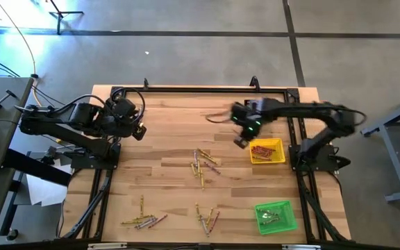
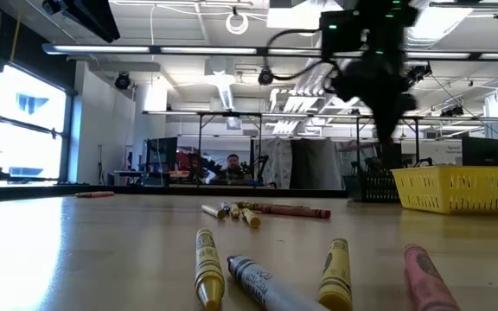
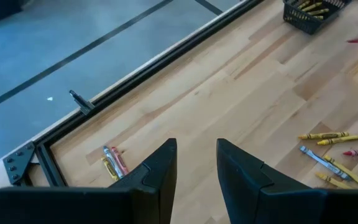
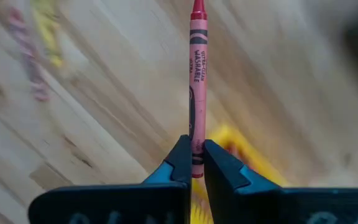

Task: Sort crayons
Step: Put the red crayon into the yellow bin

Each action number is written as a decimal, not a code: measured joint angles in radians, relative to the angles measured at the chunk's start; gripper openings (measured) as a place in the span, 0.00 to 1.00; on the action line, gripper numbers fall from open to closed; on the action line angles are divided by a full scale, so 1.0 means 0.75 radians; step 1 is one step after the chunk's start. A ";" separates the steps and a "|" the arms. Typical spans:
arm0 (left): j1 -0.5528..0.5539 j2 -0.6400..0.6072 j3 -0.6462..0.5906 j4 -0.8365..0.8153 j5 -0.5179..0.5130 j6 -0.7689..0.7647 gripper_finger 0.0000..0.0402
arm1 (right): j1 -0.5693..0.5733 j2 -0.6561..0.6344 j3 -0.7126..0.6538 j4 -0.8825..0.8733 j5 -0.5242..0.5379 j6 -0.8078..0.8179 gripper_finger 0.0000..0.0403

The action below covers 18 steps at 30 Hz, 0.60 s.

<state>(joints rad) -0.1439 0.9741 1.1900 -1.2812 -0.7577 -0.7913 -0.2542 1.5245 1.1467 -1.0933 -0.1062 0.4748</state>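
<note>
Crayons: one red crayon is pinched between the right gripper fingers, tip pointing away from the wrist, held in the air just beside the yellow tray at the table's right side. Left gripper fingers are spread with nothing between them, above the table's left part. Loose crayons lie at mid-table, with more near the front edge; the green tray sits front right.

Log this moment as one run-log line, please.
right gripper: shut on red crayon, beside yellow tray | left gripper: open, empty, waiting at table's left | loose crayons remain
</note>
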 joint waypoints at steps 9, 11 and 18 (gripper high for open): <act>0.020 0.000 0.000 0.001 -0.134 0.085 0.25 | 0.161 -0.426 -0.508 0.056 0.102 0.413 0.03; 0.040 0.000 0.000 0.001 -0.133 0.110 0.25 | 0.194 -0.476 -0.562 0.065 0.102 0.389 0.03; 0.081 0.000 0.000 0.002 -0.098 0.118 0.25 | 0.267 -0.558 -0.686 0.079 0.104 0.065 0.03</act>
<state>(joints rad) -0.0833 0.9741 1.1900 -1.2800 -0.8308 -0.7030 -0.0543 1.1060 0.6319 -1.0342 -0.0285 0.5239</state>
